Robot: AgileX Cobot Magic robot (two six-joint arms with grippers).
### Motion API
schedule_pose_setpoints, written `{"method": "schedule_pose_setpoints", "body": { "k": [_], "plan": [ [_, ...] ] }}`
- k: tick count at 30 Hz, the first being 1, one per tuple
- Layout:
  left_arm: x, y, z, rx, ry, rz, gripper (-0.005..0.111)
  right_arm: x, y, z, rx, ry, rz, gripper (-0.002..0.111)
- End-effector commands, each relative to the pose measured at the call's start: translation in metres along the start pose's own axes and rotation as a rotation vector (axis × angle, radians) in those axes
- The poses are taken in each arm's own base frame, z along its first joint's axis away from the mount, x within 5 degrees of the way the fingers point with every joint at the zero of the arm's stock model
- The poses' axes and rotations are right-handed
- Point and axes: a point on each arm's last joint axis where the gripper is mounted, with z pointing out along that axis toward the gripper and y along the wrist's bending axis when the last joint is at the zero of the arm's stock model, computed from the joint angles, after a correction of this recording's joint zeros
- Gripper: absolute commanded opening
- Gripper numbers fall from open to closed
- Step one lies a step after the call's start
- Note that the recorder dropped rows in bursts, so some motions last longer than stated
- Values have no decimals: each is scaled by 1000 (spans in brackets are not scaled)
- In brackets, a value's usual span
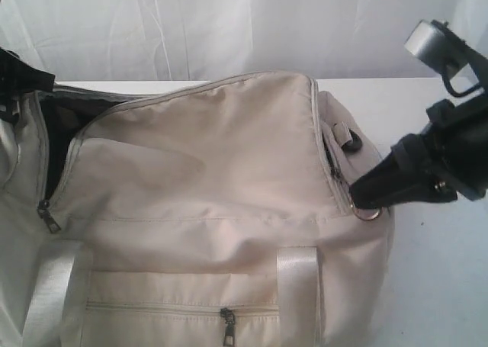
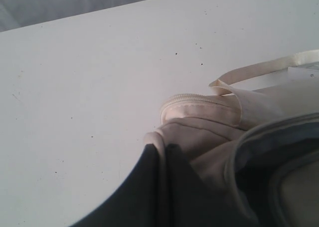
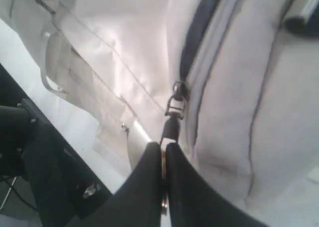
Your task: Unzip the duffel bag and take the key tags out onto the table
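The cream duffel bag (image 1: pixel 221 179) fills most of the exterior view, lying on the white table (image 1: pixel 442 286). Its main zip gapes at the left end, where dark lining (image 1: pixel 55 130) shows. My right gripper (image 1: pixel 371 200) is at the bag's right end, shut on the metal ring of the zip pull (image 3: pixel 169 118), just below the slider (image 3: pixel 176 95). A dark gap in the zip (image 3: pixel 199 32) runs away from the slider. My left gripper (image 2: pixel 162 149) is shut on a fold of bag fabric (image 2: pixel 199 132) at the left end. The key tags are hidden.
A second dark pull (image 1: pixel 49 217) hangs at the bag's left side and another on the front pocket (image 1: pixel 227 322). Webbing straps (image 1: pixel 297 286) cross the front. A loose strap (image 2: pixel 264 67) lies on the table. A white curtain (image 1: pixel 229 27) hangs behind.
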Motion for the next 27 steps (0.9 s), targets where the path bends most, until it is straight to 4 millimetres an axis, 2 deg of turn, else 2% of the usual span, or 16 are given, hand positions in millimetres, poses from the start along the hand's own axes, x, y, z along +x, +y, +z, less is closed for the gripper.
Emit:
{"method": "schedule_pose_setpoints", "body": {
  "k": [1, 3, 6, 11, 14, 17, 20, 22, 24, 27],
  "plan": [
    [-9, 4, -7, -36, -73, -9, 0, 32, 8, 3, -7, 39, 30, 0],
    [-9, 4, -7, -36, -73, -9, 0, 42, 12, 3, -6, 38, 27, 0],
    [-9, 4, -7, -36, -73, -9, 0, 46, 17, 0, -11, 16, 3, 1],
    [-9, 4, -7, -35, -74, -13, 0, 45, 17, -1, -5, 1, 0, 17],
    [-9, 4, -7, -35, -74, -13, 0, 42, 18, -1, -7, -30, -2, 32],
    [-9, 4, -7, -35, -74, -13, 0, 29, 19, -4, 1, -155, -55, 51],
    [-9, 4, -7, -33, -75, -18, 0, 1, 17, -17, 84, -425, -58, 64],
    [-9, 4, -7, -33, -75, -18, 0, -16, 10, -28, 180, -611, -48, 65],
    [-9, 4, -7, -33, -75, -18, 0, -26, 2, -33, 233, -717, 7, 65],
    [-9, 4, -7, -37, -81, -18, 0, -35, -9, -25, 230, -689, 19, 65]
  ]
}}
